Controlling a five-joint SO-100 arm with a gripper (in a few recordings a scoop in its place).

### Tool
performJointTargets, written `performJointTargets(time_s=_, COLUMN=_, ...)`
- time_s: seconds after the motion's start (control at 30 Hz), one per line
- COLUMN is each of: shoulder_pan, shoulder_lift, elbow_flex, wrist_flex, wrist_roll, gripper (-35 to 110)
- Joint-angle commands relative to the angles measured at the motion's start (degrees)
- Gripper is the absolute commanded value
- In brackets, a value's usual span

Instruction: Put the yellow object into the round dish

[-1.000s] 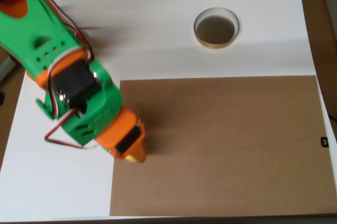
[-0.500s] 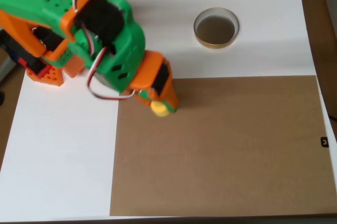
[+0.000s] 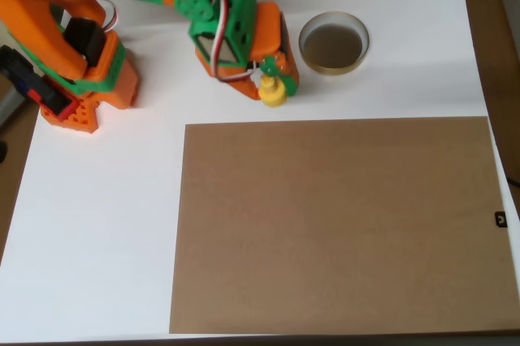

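Observation:
The yellow object point(image 3: 272, 94) is a small bright yellow piece with a round base, held at the tip of my green and orange gripper point(image 3: 274, 82), which is shut on it. It hangs over the white table just left of the round dish point(image 3: 333, 43) and above the brown sheet's top edge. The dish has a tan rim and a dark bottom, with nothing in it. A small gap of white table separates the yellow piece from the dish's rim.
A large brown sheet point(image 3: 337, 224) covers the lower right of the white table point(image 3: 89, 232). My arm's orange base point(image 3: 81, 78) stands at the upper left. The table's right edge runs past the dish.
My arm has swung up and to the right, carrying the yellow object from the brown sheet's left part to beside the dish. The dish has not moved.

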State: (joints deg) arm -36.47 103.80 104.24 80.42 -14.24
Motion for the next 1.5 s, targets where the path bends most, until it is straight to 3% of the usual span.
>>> performJointTargets(time_s=0.0, shoulder_pan=-4.48, shoulder_lift=-0.26, elbow_flex=-3.6, wrist_flex=1.32, wrist_roll=-0.18, gripper=0)
performJointTargets(time_s=0.43, shoulder_pan=-19.51, shoulder_lift=-15.03, elbow_flex=-17.05, wrist_flex=4.75, wrist_roll=-0.88, gripper=0)
performJointTargets(time_s=0.93, shoulder_pan=-21.18, shoulder_lift=-28.04, elbow_flex=-27.86, wrist_flex=3.78, wrist_roll=-1.85, gripper=0)
performJointTargets(time_s=1.47, shoulder_pan=-23.03, shoulder_lift=-46.41, elbow_flex=-52.03, wrist_flex=9.32, wrist_roll=-1.23, gripper=0)
